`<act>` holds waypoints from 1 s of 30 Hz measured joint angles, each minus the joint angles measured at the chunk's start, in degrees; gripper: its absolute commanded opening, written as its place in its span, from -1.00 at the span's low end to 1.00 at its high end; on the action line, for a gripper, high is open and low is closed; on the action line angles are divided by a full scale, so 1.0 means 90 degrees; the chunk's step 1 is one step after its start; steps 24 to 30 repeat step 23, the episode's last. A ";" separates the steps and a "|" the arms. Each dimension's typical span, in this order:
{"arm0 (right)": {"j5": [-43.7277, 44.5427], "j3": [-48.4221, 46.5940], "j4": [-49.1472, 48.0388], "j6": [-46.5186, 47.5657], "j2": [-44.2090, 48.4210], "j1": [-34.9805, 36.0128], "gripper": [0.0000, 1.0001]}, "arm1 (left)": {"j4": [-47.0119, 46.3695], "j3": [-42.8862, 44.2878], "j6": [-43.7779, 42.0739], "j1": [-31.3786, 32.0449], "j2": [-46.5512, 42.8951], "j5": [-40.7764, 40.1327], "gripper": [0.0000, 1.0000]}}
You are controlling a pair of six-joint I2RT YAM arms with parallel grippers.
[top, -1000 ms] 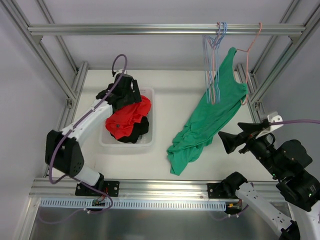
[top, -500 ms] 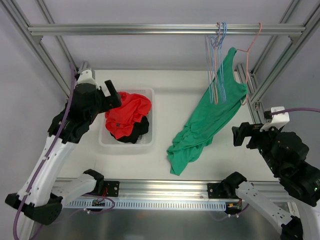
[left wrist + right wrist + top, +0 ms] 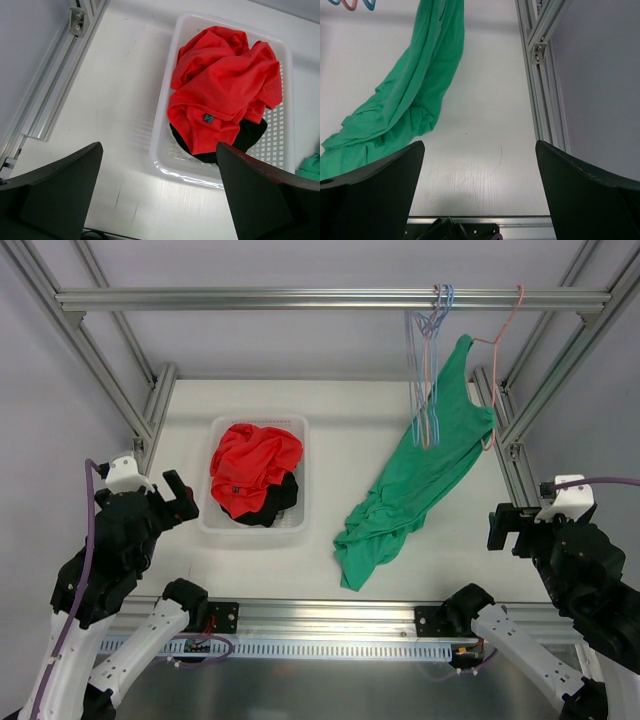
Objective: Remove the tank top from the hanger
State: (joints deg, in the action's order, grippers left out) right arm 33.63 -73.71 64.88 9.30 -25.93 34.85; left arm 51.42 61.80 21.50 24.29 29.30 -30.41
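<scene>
The green tank top [image 3: 420,470] hangs by one strap from a pink hanger [image 3: 495,340] on the top rail [image 3: 250,299]. Its lower part lies bunched on the white table. My right gripper [image 3: 510,528] stands open to the right of the cloth, apart from it. In the right wrist view the tank top [image 3: 420,90] lies up and to the left of the open right gripper [image 3: 480,142], with bare table between the jaws. My left gripper [image 3: 172,502] is open at the near left, beside the basket and holding nothing; the left wrist view shows the left gripper [image 3: 159,145] empty over the table.
A white basket [image 3: 215,525] holds a red garment [image 3: 255,465] over a black one [image 3: 280,502]; the basket rim [image 3: 165,125] sits just ahead of my left jaws. Spare blue and pink hangers [image 3: 428,370] hang left of the tank top. Aluminium frame posts [image 3: 545,75] border the table.
My left arm has pulled back from the basket to the near left, leaving the red garment in it. My right arm has drawn back to the right, away from the tank top.
</scene>
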 measured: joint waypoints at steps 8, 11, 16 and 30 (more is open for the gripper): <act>0.0347 0.0291 0.0049 0.0070 0.0090 0.0000 0.99 | 0.0102 -0.0406 0.0022 0.0000 -0.0340 -0.0204 0.97; 0.0374 0.0301 0.0024 0.0073 0.0090 0.0000 0.99 | 0.0112 -0.0525 0.0036 0.0000 -0.0340 -0.0231 0.97; 0.0389 0.0304 -0.0049 0.0073 0.0090 0.0000 0.99 | 0.0100 -0.0605 0.0063 0.0000 -0.0342 -0.0352 0.98; 0.0389 0.0461 -0.0265 0.0073 0.0090 0.0000 0.99 | 0.0078 -0.0716 0.0187 0.0000 -0.0340 -0.0444 0.97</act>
